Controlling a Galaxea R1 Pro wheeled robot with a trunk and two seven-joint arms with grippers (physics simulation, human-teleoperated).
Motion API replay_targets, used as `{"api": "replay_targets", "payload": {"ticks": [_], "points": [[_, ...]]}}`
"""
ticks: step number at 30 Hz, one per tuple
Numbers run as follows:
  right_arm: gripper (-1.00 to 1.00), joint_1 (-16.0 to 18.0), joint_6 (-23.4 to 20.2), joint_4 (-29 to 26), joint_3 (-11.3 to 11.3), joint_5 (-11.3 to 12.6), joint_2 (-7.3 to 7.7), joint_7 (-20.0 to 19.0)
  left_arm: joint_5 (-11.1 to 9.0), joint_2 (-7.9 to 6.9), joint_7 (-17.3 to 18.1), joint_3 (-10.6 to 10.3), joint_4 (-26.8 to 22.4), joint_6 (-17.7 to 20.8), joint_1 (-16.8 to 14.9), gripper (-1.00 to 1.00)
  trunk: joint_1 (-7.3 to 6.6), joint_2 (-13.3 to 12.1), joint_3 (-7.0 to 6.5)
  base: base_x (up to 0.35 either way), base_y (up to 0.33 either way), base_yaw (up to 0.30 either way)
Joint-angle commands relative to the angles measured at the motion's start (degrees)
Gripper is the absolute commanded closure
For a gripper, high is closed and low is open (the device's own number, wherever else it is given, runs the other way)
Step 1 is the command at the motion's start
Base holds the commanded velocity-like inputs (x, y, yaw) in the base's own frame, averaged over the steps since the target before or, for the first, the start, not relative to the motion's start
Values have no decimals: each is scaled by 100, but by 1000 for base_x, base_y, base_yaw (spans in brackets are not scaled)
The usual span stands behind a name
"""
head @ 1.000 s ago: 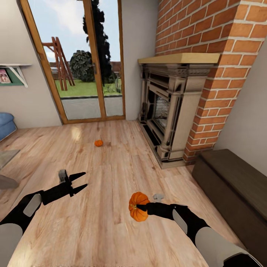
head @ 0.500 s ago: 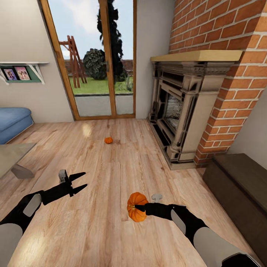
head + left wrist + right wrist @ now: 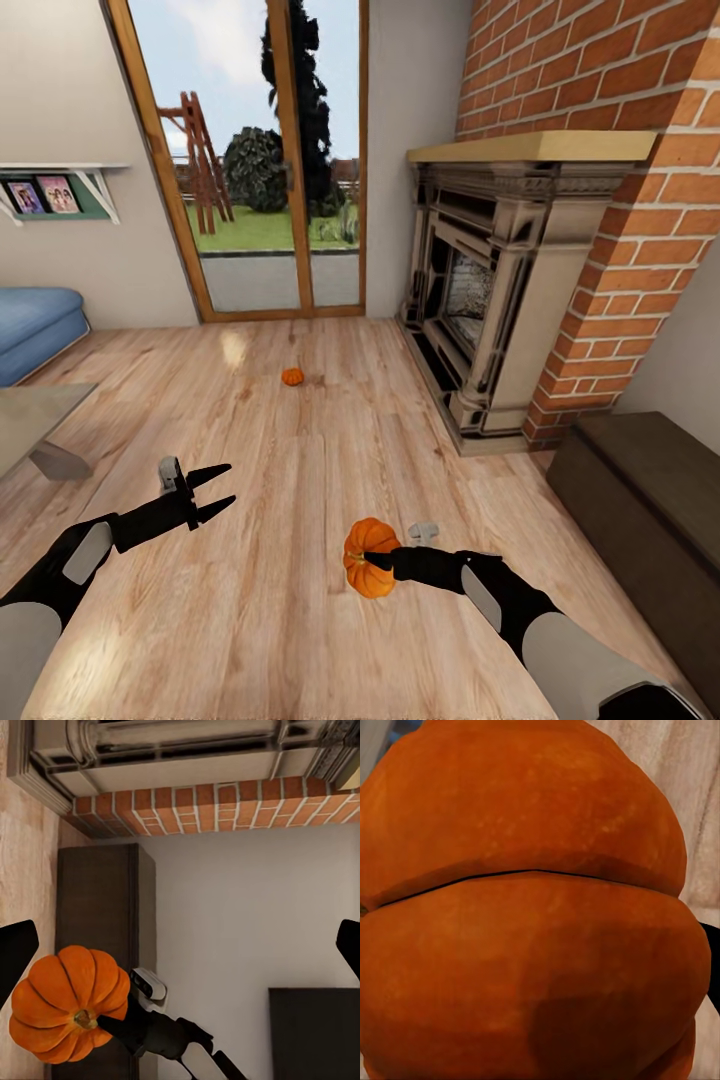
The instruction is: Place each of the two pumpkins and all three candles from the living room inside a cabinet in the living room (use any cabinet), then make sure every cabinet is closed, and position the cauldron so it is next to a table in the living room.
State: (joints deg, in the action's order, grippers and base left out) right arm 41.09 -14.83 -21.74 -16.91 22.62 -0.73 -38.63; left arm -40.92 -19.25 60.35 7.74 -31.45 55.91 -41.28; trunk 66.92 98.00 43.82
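The right claw (image 3: 372,560) is clamped on a pumpkin (image 3: 368,557), holding it in the air above the plank floor (image 3: 300,450); in the right wrist view the orange ribbed skin (image 3: 525,907) sits right against the camera. The left claw (image 3: 222,487) hangs apart from it on the other side, its two dark fingers spread wide with nothing between them. A second pumpkin (image 3: 292,377) lies on the floor farther ahead, well apart from both arms, between the glass door (image 3: 260,170) and the dark fireplace (image 3: 480,290) set in the brick chimney (image 3: 620,90). The long, low, dark brown cabinet (image 3: 640,500) stands against the wall to the right, just this side of the chimney, its fronts shut.
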Motion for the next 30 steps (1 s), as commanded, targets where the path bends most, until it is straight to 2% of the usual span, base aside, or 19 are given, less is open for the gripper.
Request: {"api": "replay_targets", "payload": {"ticks": [1, 18, 30], "points": [[100, 4, -46, -6, -23, 67, 3, 13, 5, 0, 15, 8, 0, 25, -3, -100, -1, 3, 14, 0, 0, 0], [100, 4, -39, -14, -23, 75, 39, 0, 5, 8, 14, 8, 0, 25, -3, -100, -1, 3, 33, 10, 0, 0], [100, 4, 48, 1, -23, 66, 55, 11, 6, 9, 12, 8, -1, 23, -3, -100, -1, 3, 33, 307, 0, 0]]}}
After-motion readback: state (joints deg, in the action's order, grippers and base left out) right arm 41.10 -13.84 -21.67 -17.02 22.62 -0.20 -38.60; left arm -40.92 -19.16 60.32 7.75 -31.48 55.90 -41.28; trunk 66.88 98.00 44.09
